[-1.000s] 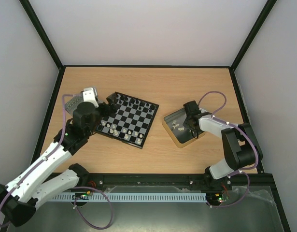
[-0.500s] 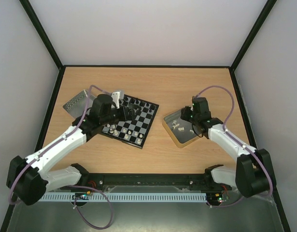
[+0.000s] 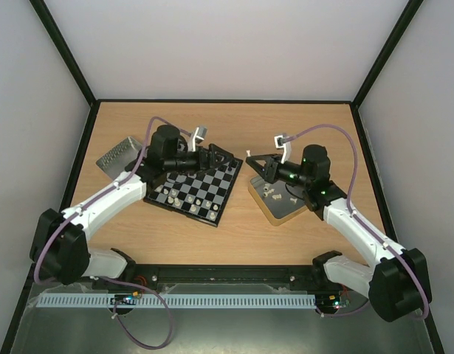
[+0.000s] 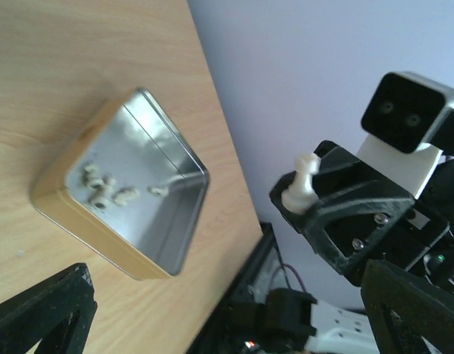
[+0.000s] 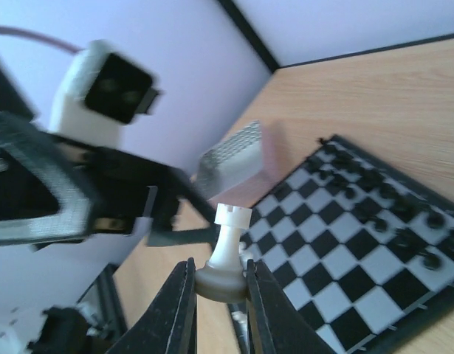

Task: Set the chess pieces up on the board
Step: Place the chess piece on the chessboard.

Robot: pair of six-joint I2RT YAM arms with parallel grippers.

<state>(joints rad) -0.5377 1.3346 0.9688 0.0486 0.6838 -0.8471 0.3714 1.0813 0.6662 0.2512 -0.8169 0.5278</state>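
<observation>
The board [image 3: 199,184] lies left of centre, with black chess pieces [image 3: 206,155] along its far side and white ones [image 3: 179,198] along its near side. My right gripper [image 5: 219,284] is shut on the base of a white rook [image 5: 228,247] and holds it upright in the air between the board and the tin; the rook [image 3: 249,153] shows small from above. My left gripper [image 3: 227,158] hangs open over the board's right edge and faces the right gripper [image 4: 304,193] with a gap between them. More white pieces [image 4: 105,190] lie in the tin.
A gold-sided metal tin [image 3: 280,210] sits right of the board. A silver metal tray [image 3: 116,153] stands tilted at the far left, also seen behind the left gripper as the tray [image 5: 230,158]. Black frame rails border the table.
The left arm swung right from the silver tray across the board. The right gripper rose out of the tin with the white rook and turned left toward the left gripper.
</observation>
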